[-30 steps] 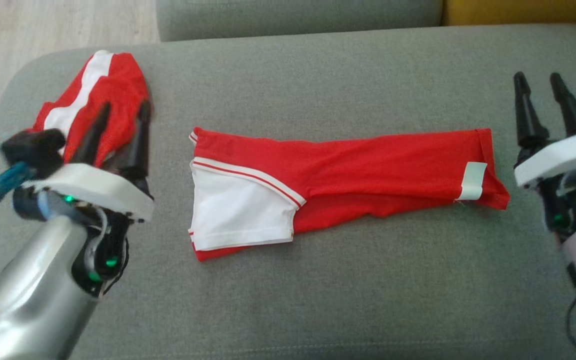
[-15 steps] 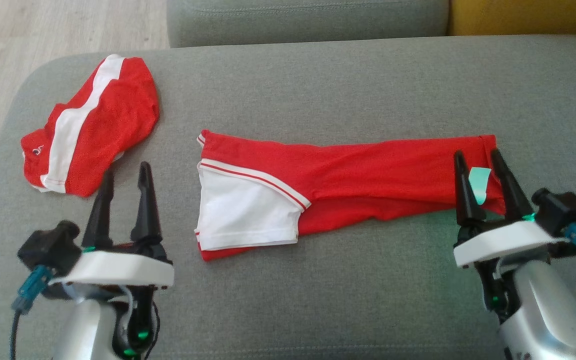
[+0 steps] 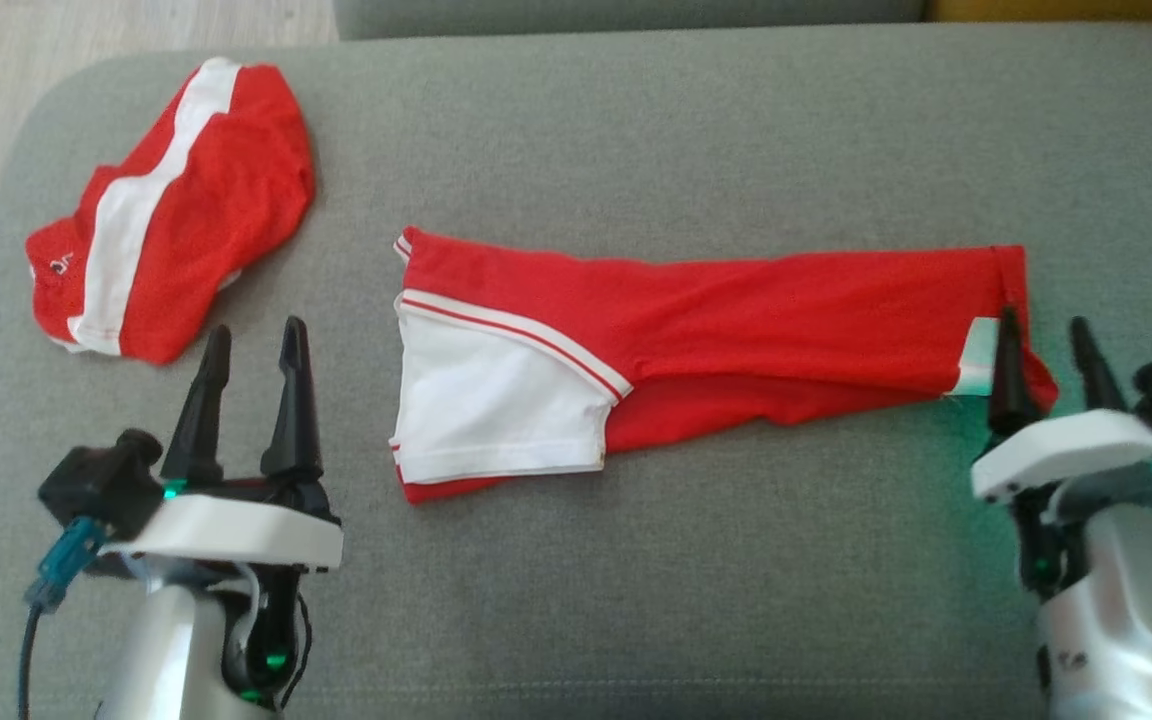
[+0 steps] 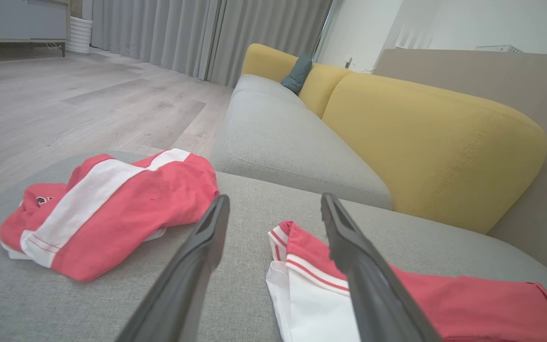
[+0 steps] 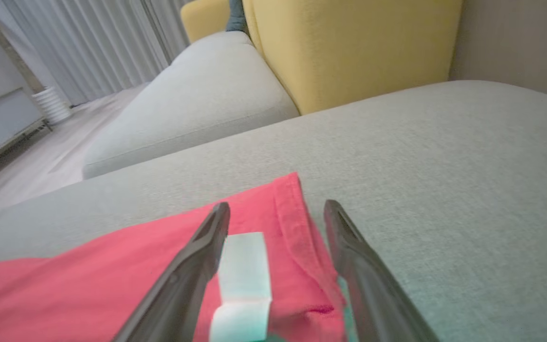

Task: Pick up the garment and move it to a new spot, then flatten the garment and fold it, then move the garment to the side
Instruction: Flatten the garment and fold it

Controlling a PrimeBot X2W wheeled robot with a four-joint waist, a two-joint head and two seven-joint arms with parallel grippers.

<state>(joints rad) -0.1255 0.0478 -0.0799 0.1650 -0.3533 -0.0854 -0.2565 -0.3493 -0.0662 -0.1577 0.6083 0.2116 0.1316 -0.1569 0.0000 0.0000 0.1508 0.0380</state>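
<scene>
Right gripper (image 3: 1043, 320) has shifted outward along the long red garment (image 3: 736, 320) since half a second back. Then its fingers straddled the white tag (image 3: 976, 355); now one finger stands at the tag's outer edge and the other is past the hemmed end, over bare cushion. Head camera has tipped too, so the whole picture sits differently; the garment lies as before. Left gripper (image 3: 257, 327) has barely moved in that half second. A second ago it was up over the folded red-and-white piece (image 3: 186, 210); now it is drawn back, near that piece's near edge but apart from it.

Both grippers: fingers spread wide, nothing held. Right wrist view: fingers reach over the garment's end corner, tag beside the inner finger; cannot tell if the tips touch cloth.

Long red garment: flat on the grey seat cushion (image 3: 636, 600), mid-seat, stretched left to right as a strip with layers overlapping. White panel (image 3: 486, 410) with red-white trim at its left end, tag and hem at the right end. Some wrinkles along the near edge.

Folded red-and-white piece: at the cushion's far left corner, well apart from the long garment, white stripe running along it.

Left wrist view: yellow backrest (image 4: 420, 142), second grey seat (image 4: 278, 137), wooden floor (image 4: 64, 104), grey curtains (image 4: 183, 33) beyond.
</scene>
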